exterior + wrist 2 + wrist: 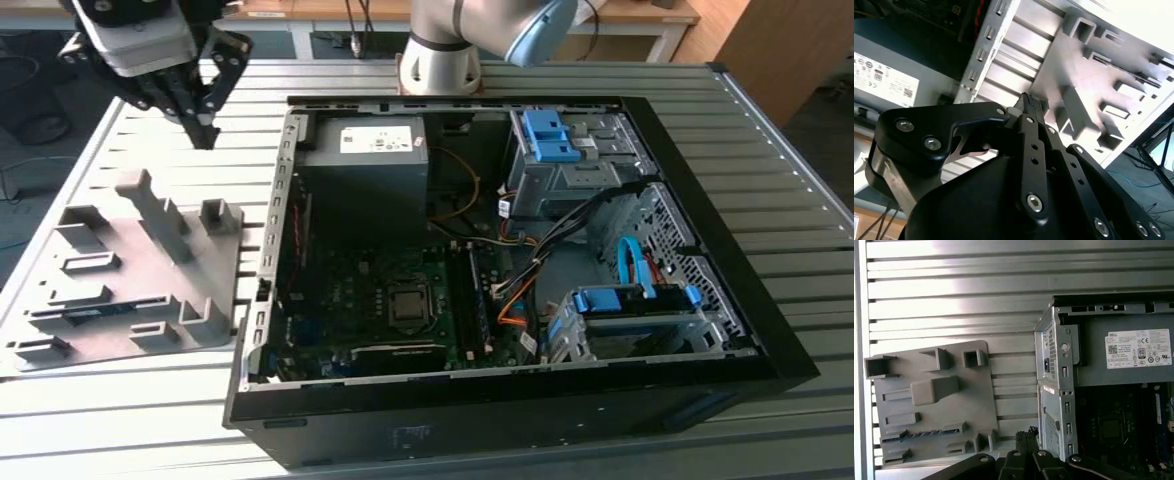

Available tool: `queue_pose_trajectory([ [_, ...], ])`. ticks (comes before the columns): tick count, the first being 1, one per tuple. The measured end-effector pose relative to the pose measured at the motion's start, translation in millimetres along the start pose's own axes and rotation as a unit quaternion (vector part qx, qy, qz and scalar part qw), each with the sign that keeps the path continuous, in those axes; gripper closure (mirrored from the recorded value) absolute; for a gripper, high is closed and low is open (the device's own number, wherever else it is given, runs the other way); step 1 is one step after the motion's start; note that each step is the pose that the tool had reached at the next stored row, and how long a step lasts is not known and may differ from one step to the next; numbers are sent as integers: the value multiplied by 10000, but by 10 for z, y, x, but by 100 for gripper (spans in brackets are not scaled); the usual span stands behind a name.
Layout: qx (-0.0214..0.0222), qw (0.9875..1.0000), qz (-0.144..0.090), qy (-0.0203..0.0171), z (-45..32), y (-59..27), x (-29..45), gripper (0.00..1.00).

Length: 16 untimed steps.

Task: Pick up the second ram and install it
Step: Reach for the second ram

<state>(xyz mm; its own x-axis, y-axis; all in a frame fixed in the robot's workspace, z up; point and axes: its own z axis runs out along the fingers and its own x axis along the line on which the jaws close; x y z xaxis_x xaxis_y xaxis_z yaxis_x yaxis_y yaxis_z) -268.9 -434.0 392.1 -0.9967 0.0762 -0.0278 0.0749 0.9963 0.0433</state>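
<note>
Where the gripper hangs: gripper point(206, 135) is raised clear of the slatted metal table point(787, 200), at the exterior view's upper left, beyond the far end of the grey tray point(147, 285) and just off the far left corner of the open computer case point(507, 430).
Gripper state: the two black fingers are drawn together until their tips meet in a point, as both wrist views show point(1026, 99) point(1026, 432); nothing is between them.
Second ram: the blue-green stick point(100, 311) stands on its long edge in a long slot near the end of the tray closest to the exterior camera; in the first wrist view it shows as a dark strip with a row of chips point(921, 434).
Ram relative to gripper: well apart and not touching. The ram sits at the tray's near end, the gripper beyond its far end, with the tray's upright posts and pockets between them.
Tray: lies on the table beside the case's left wall in the exterior view, close to it.
Case: lies on its side with the cover off, the motherboard facing up; the grey power supply point(360, 150) sits in the corner nearest the gripper.
Ram slots on the board: too dark to tell whether any is filled.
</note>
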Motion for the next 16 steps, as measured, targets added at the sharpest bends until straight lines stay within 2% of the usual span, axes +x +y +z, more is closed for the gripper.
queue_pose_trajectory([
  [6, 0, 10000, -1, 0, 1, -37, 199, 90],
  [16, 1, 10000, -3, 1, 2, -84, 429, 90],
])
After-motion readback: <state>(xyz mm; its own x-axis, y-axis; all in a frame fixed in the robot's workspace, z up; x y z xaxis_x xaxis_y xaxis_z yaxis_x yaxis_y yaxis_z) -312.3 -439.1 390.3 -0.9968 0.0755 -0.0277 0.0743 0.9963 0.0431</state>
